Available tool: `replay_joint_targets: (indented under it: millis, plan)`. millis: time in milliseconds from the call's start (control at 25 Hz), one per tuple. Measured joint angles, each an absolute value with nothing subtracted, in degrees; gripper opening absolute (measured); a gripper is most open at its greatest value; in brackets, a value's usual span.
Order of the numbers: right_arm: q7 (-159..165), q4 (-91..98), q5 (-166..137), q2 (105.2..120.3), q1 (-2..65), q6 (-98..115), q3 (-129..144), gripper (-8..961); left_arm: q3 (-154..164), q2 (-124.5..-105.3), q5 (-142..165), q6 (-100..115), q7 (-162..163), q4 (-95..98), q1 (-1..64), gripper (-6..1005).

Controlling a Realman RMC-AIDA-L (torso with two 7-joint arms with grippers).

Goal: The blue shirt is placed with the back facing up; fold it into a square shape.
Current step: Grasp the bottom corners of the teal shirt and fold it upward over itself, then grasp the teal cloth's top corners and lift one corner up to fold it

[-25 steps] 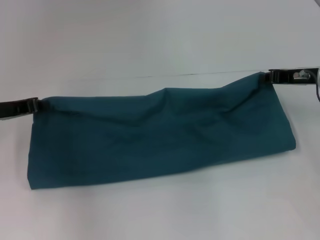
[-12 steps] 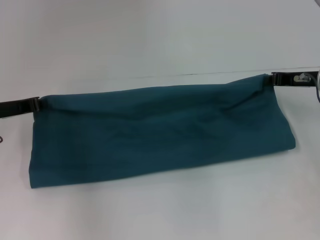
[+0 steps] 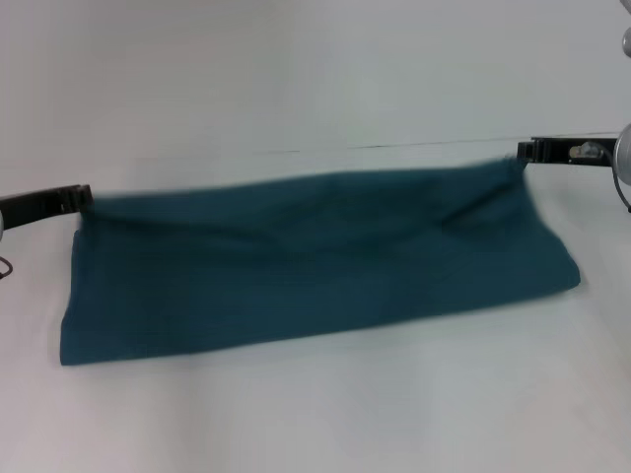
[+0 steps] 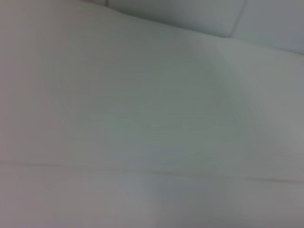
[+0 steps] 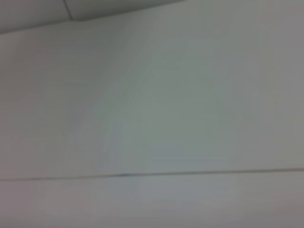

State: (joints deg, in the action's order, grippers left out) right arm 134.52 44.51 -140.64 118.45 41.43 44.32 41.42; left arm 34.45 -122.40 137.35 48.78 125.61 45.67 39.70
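Note:
The blue shirt lies folded into a long band across the white table in the head view, its upper edge lifted off the surface. My left gripper is shut on the shirt's upper left corner. My right gripper is shut on the upper right corner, farther back and higher. The upper edge stretches between them with a slight sag near the right. The lower edge rests on the table. Both wrist views show white table surface and grey tiles beyond its edge, with no shirt or fingers.
The white table runs all around the shirt, with a thin seam line across it behind the right gripper. Nothing else stands on it.
The shirt's upper edge has been pulled tighter, so the crumple in the middle has smoothed out. Both grippers have shifted slightly, and the left end has moved a little to the right.

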Motion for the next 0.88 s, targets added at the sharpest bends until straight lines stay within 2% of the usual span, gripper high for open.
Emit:
replay_joint_targets:
  millis: [40, 240, 320, 600, 680, 800, 880]
  plan:
    - [134.52, 44.52, -140.44, 118.56, 41.46, 43.40, 41.48, 191, 34.75, -123.23, 137.08, 44.46, 125.21, 45.31, 39.69, 149]
    - [134.89, 44.92, -140.29, 118.47, 42.10, 42.46, 41.59, 203, 35.19, -122.79, 136.84, 42.24, 124.86, 43.75, 40.07, 151]
    - [134.96, 44.93, -140.35, 118.39, 42.15, 42.37, 41.59, 281, 35.22, -122.71, 136.84, 42.08, 124.81, 43.51, 40.15, 152]
    - [134.62, 45.03, -140.38, 118.24, 42.14, 43.80, 41.62, 583, 35.34, -121.79, 136.85, 43.75, 125.06, 43.52, 39.76, 451]
    - [134.58, 45.45, -140.30, 117.94, 42.11, 45.82, 41.64, 679, 35.34, -120.81, 137.04, 47.36, 126.22, 43.86, 39.51, 532]
    - [134.51, 46.75, -140.45, 117.40, 42.05, 50.20, 41.90, 734, 35.06, -118.06, 137.33, 56.84, 131.11, 44.62, 39.07, 657]
    - [134.57, 48.61, -140.52, 117.34, 41.63, 52.96, 42.09, 771, 35.02, -117.43, 137.34, 59.81, 132.77, 44.96, 38.90, 748]
